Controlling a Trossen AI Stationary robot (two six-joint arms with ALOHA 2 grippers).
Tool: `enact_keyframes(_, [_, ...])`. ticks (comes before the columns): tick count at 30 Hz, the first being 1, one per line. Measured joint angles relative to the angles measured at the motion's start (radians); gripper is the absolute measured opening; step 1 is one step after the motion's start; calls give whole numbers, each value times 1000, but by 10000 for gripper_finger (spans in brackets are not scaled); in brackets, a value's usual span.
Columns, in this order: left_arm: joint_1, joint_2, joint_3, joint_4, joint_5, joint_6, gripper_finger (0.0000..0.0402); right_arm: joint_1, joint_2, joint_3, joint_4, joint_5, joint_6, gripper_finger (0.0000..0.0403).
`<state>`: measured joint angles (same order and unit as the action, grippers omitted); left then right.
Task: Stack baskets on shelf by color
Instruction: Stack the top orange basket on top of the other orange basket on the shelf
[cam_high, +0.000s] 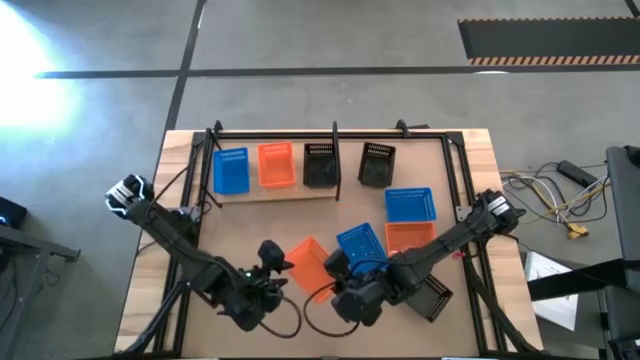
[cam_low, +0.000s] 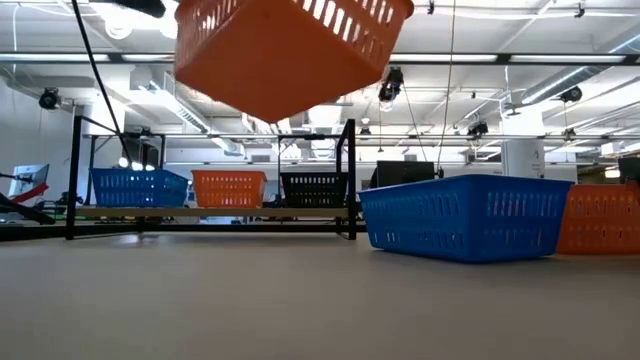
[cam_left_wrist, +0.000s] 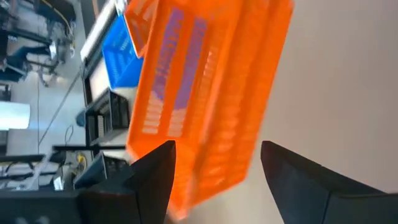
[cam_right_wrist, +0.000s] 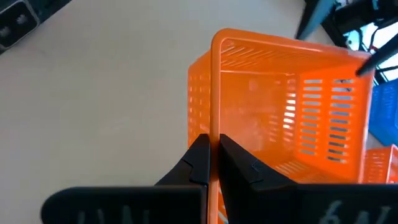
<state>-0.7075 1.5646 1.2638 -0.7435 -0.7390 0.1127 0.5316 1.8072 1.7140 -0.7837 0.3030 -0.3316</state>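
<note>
Above the near part of the worktop (cam_high: 470, 160), an orange basket (cam_right_wrist: 280, 118) hangs tilted in the air, its rim pinched between the closed fingers of the right tool (cam_right_wrist: 213, 163), while the left tool (cam_left_wrist: 214, 180) stands open beside it, its fingers (cam_left_wrist: 155, 174) still short of the basket. From table height the basket's underside and slotted sides show, cut off by the frame's top. On the shelf (cam_high: 290, 192) sit a blue basket (cam_high: 231, 171), an orange one and a black one; other baskets lie loose, some partly hidden by the arms.
</note>
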Motion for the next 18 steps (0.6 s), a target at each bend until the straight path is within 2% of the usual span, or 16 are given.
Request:
enact_keyframes(4, [41,0,-26,2,56,-1,218,1,0,-4,5,-33,-4,9])
enact_keyframes(7, [69,2,-30,3,129,-2,197,0,0,-12,4,-42,-9,9])
enact_keyframes(18, [105,9,-29,62,317,-1,22,0,0,-34,11,-43,-24,9])
